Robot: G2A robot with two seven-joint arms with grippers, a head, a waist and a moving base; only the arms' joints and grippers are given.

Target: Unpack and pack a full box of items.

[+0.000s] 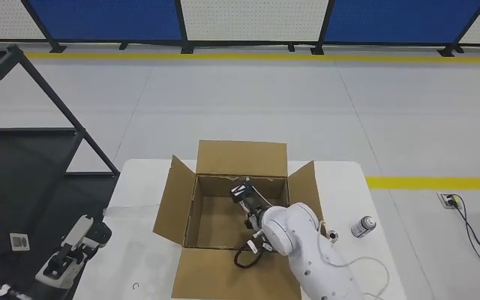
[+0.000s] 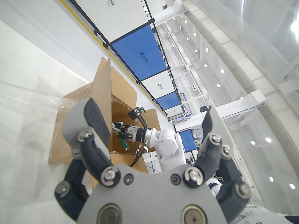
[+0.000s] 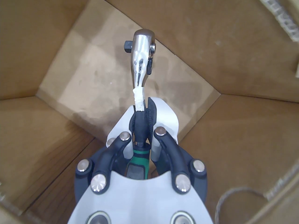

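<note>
Blue and white partition panels (image 1: pixel 247 19) close off the far side of the grey floor, with a yellow line (image 1: pixel 247 55) running along in front of them. Nearer, a white bench (image 1: pixel 139 247) carries an open cardboard box (image 1: pixel 241 157), all four flaps folded outward. The right arm goes down into the box. Its right end effector (image 3: pixel 143 108) is closed tight on a ratchet wrench (image 3: pixel 141 54), with the fingers (image 3: pixel 151 111) pinching the shank just above the green-and-black handle. The chrome head, with its square drive, sticks out past the fingertips over the bare cardboard floor of the box. A strip of white tape is wrapped around the shank where it leaves the fingers. Whether the head touches the cardboard I cannot tell.

Off to the side of the box, the left end effector (image 2: pixel 149 108) hangs with its fingers spread wide and nothing between them, tipped up toward the ceiling lights. A small can (image 1: pixel 364 226) stands upright on the bench, beside the box's right flap but apart from it.
</note>
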